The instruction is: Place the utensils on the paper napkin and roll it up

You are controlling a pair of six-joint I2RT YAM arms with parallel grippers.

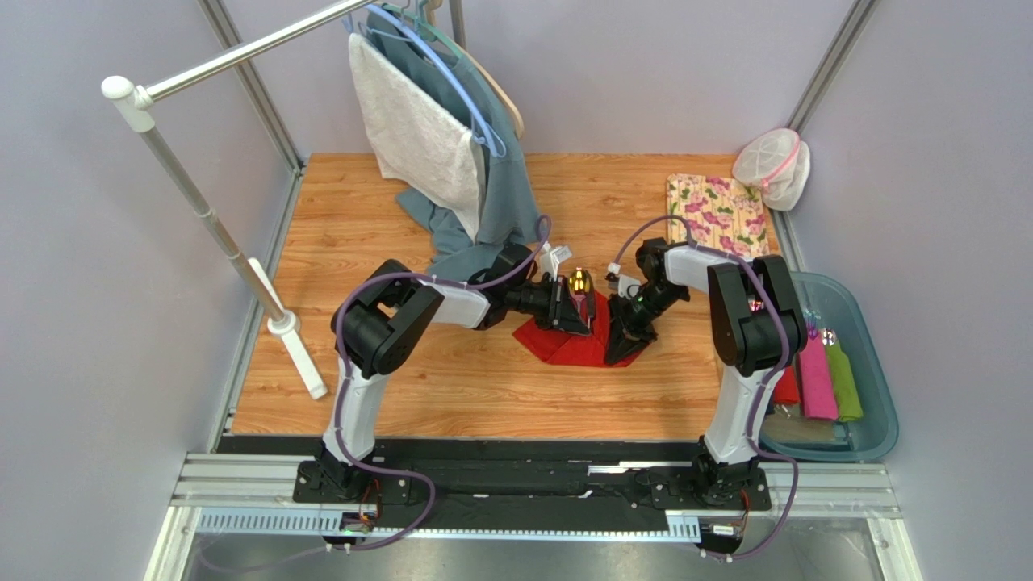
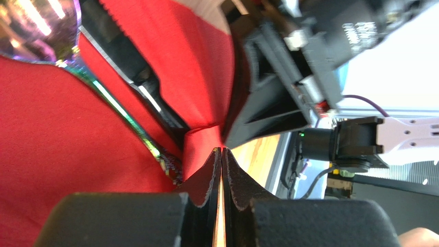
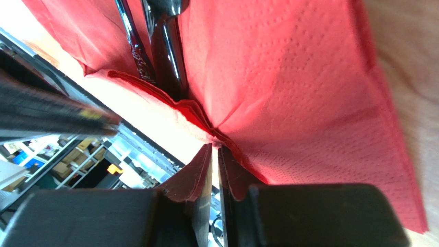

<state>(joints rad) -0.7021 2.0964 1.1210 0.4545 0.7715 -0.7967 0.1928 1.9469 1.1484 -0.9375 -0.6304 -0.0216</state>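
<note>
The red paper napkin (image 1: 561,344) lies crumpled at the table's middle, between both grippers. My left gripper (image 1: 582,317) is shut, and a gathered fold of the paper napkin (image 2: 203,136) runs into its tips (image 2: 221,151). An iridescent utensil (image 2: 123,121) lies across the red sheet beside it. My right gripper (image 1: 622,332) pinches the near edge of the paper napkin (image 3: 309,103), which puckers toward the tips (image 3: 215,147); its jaws are shut to a thin slit. Two dark shiny utensil handles (image 3: 167,49) rest on the sheet. A gold utensil end (image 1: 581,283) sticks out behind.
A floral cloth (image 1: 718,212) and a mesh bag (image 1: 776,166) lie at the back right. A teal bin (image 1: 875,418) at the right holds pink and green rolls. Garments (image 1: 449,157) hang from a rack at the back left; its pole foot (image 1: 297,351) stands on the left.
</note>
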